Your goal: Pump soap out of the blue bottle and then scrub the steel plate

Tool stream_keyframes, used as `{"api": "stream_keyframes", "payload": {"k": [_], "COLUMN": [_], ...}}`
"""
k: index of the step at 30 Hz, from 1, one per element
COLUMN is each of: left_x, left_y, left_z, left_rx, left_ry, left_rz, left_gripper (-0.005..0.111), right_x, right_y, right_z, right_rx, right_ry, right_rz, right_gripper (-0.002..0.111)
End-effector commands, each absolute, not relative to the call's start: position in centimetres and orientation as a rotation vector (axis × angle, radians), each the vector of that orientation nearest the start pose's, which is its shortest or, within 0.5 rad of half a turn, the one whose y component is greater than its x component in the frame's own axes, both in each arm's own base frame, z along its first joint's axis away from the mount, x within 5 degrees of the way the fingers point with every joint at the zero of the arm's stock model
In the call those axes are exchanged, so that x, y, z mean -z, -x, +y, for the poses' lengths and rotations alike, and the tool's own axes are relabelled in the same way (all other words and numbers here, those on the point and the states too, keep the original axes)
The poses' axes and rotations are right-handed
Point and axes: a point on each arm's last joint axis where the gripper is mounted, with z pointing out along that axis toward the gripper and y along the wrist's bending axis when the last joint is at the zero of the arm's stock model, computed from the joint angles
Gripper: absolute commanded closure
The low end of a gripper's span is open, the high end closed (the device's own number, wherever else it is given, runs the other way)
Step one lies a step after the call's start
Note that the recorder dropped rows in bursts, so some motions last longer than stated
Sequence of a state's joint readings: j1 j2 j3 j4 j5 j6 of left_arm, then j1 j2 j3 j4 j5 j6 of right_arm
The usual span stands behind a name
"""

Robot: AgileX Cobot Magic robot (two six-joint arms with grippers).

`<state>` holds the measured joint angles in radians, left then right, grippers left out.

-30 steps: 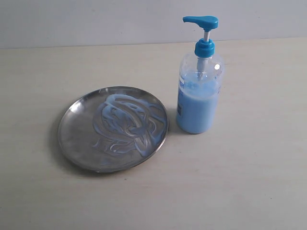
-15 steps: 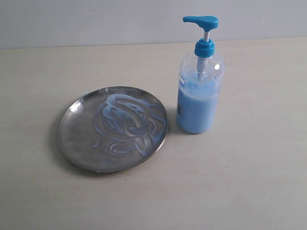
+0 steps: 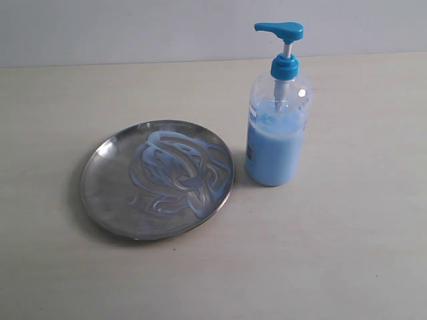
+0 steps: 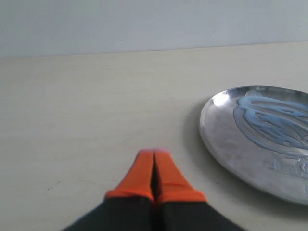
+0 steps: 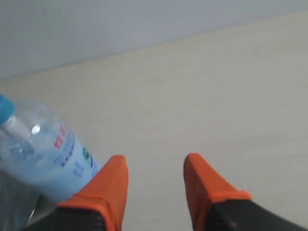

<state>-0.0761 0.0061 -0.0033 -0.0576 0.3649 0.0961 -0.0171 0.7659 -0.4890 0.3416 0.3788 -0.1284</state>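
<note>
Left gripper (image 4: 154,155): orange fingertips pressed together, nothing between them, held well above the bare table (image 4: 82,106), with the steel plate (image 4: 226,139) off to one side and apart from it. Right gripper (image 5: 155,164): jaws moderately parted, gap empty, both fingers well away from the blue bottle (image 5: 43,159), not touching it. Neither gripper appeared in the exterior view. Steel plate (image 3: 110,190): flat on the table, round and so without a long axis, rim upward, left of the bottle and close to it without touching. Soap (image 3: 170,173): pale blue-white swirls smeared over the plate's centre and right half, the left part bare metal. Blue bottle (image 3: 275,143): upright, long axis vertical, roughly two-thirds full of light blue liquid; pump head (image 3: 280,29) raised on its stem, spout pointing left in the exterior view, toward the plate's side, though apparently short of the rim. Progress, as a judgement: pumping and scrubbing looked still to come, despite the spread streaks; no scrubbing tool was visible and nothing was held, and the right gripper was only just setting off.
</note>
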Motion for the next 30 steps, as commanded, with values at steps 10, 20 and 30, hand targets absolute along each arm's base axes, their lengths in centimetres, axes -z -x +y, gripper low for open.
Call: {"api": "stream_keyframes", "payload": {"k": [10,20,30], "left_x": [-18.2,-18.2,-18.2], "left_y": [-5.3,-5.3,-5.3], "left_z": [-0.6,-0.6,-0.6], "left_rx": [0.045,0.045,0.045], "left_ry": [-0.129,-0.129,-0.129], "left_rz": [1.831,1.831,1.831], "left_gripper": [0.107,0.107,0.107], "right_x": [-23.5,-22.3,-21.9], "right_y": [-18.4,-19.5,-19.5], "right_z": [3.9,4.5,6.9], "right_rx": [-0.595,-0.641,-0.409], "right_ry": [0.155,0.340,0.559], "right_rz": [2.337,2.305,2.279], "right_gripper": [0.019,0.010,0.010]}}
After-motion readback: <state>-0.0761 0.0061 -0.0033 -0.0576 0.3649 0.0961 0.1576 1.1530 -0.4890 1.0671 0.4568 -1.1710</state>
